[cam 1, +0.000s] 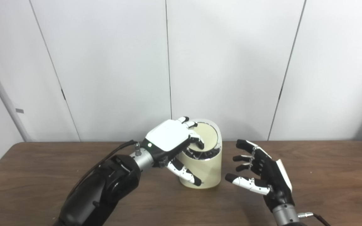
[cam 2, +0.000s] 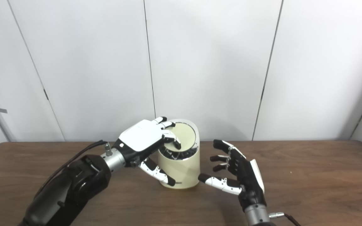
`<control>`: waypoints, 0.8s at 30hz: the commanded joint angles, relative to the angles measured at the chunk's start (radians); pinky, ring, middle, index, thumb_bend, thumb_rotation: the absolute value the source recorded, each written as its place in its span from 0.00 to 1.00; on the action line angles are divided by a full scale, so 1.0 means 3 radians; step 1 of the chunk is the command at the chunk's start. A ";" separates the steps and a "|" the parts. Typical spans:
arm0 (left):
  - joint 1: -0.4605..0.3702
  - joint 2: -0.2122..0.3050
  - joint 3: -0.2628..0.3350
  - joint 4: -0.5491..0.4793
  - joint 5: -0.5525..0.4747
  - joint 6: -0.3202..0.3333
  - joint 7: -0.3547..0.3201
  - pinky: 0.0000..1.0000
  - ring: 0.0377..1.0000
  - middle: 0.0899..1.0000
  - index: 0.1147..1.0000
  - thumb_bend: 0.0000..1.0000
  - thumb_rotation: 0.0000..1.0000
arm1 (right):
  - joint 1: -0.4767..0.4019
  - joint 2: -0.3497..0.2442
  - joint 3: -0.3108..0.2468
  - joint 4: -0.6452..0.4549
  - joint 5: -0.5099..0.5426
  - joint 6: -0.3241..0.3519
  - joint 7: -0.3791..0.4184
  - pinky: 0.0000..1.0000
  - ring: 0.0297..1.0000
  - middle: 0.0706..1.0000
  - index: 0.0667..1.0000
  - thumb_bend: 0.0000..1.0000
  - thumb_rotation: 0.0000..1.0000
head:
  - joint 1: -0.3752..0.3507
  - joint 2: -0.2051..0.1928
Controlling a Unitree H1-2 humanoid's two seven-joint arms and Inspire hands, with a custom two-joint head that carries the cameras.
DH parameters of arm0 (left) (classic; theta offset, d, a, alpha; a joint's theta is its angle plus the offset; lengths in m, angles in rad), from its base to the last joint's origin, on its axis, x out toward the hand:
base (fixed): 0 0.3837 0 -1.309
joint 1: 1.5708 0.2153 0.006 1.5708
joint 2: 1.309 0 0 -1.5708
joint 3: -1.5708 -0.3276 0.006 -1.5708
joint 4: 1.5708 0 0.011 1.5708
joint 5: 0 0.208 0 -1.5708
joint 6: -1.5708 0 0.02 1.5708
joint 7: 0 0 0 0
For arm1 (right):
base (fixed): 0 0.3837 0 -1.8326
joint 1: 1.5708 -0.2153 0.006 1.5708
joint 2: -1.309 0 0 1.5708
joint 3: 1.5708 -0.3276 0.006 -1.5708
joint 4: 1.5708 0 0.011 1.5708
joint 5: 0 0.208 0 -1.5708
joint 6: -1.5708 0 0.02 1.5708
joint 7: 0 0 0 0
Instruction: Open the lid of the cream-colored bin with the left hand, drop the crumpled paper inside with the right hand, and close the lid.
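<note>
The cream-colored bin stands mid-table. Its round lid is shut, with a glossy dark band under its front edge. My left hand lies over the bin's top from the left. Its fingers curl onto the lid, while the thumb reaches down the bin's front wall. To the right of the bin, a little apart from it, my right hand is open, palm toward the bin and holding nothing. No crumpled paper shows in either view.
The brown wooden table runs to a white panelled wall close behind the bin. A black cable trails from my left wrist over the table.
</note>
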 commanded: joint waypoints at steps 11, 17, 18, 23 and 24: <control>0.0421 -0.0094 0.0503 -0.0009 -0.0527 -0.0143 0.0578 0.99 1.00 0.83 0.82 0.86 0.46 | -0.0093 -0.0017 -0.0007 -0.0108 0.0042 -0.0032 0.0013 0.52 0.65 0.79 0.74 0.79 0.20 | 0.0025 -0.0005; 0.0552 -0.0254 0.0769 0.0075 -0.0784 -0.0334 0.0941 0.99 1.00 0.91 0.92 0.80 0.42 | -0.0084 -0.0022 0.0003 -0.0125 0.0000 -0.0005 0.0003 0.52 0.64 0.79 0.74 0.79 0.21 | 0.0035 0.0001; 0.0578 -0.0291 0.0825 0.0097 -0.0861 -0.0384 0.1002 0.99 1.00 0.93 0.93 0.79 0.42 | -0.0085 -0.0022 0.0001 -0.0120 0.0010 -0.0009 0.0006 0.52 0.64 0.79 0.74 0.78 0.21 | 0.0035 0.0003; 0.0710 -0.0463 0.1056 0.0142 -0.1338 -0.0452 0.1113 0.88 0.99 0.96 0.97 0.77 0.43 | -0.0088 -0.0024 -0.0007 -0.0106 0.0034 -0.0001 0.0011 0.52 0.65 0.79 0.74 0.79 0.20 | 0.0041 0.0006; 0.0743 -0.0504 0.1105 0.0136 -0.1463 -0.0420 0.1102 0.89 0.99 0.97 0.97 0.77 0.43 | -0.0087 -0.0024 -0.0009 -0.0107 0.0037 0.0003 0.0013 0.53 0.65 0.79 0.74 0.79 0.20 | 0.0042 0.0006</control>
